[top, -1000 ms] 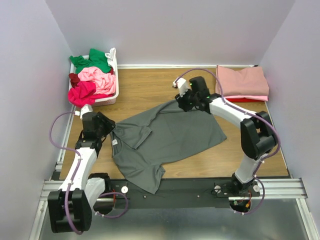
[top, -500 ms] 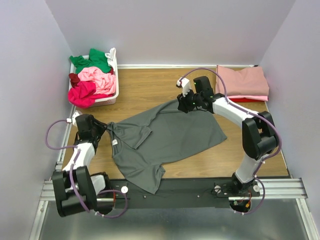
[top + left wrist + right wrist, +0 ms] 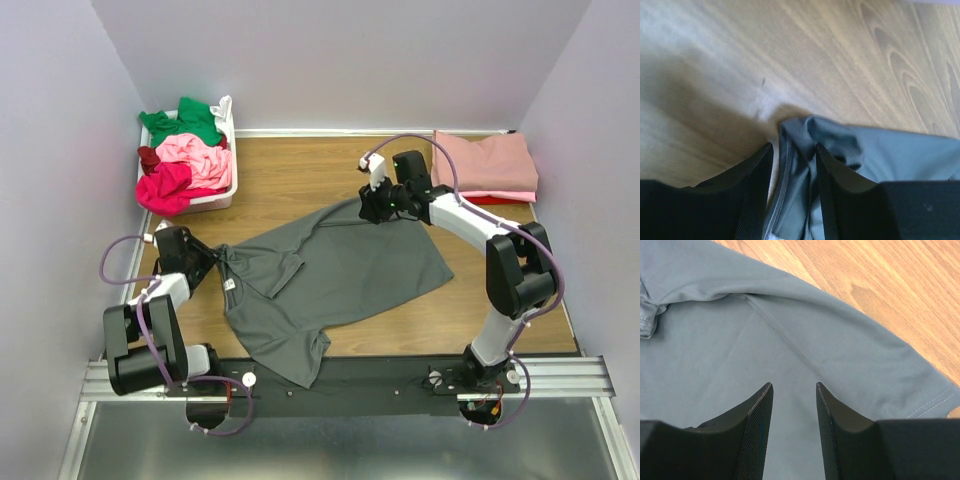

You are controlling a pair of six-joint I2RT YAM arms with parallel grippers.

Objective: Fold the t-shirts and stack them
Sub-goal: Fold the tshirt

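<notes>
The dark grey short-sleeved cloth t-shirt (image 3: 340,270) lies spread, rumpled, at the middle of the light brown wooden table (image 3: 290,170). Compared with a second ago, its 9 o'clock corner has not visibly moved. The left gripper (image 3: 208,258) has pulled back toward 9 o'clock, its arm folded closer to the base. Its fingers (image 3: 752,200) are part open around a bunched fold of that corner. The right gripper (image 3: 372,210) has barely moved above the shirt's 12 o'clock edge. It sits over flat cloth, fingers (image 3: 757,435) slightly parted and gripping nothing.

We see a small white label (image 3: 230,285) inside the collar, too small to read.

At 10 o'clock the white plastic basket (image 3: 233,165) holds crumpled green (image 3: 190,120), light pink (image 3: 200,152), magenta (image 3: 165,188) and maroon (image 3: 148,157) shirts. At 2 o'clock a folded dusty rose shirt (image 3: 485,162) lies on a red one (image 3: 495,200).
</notes>
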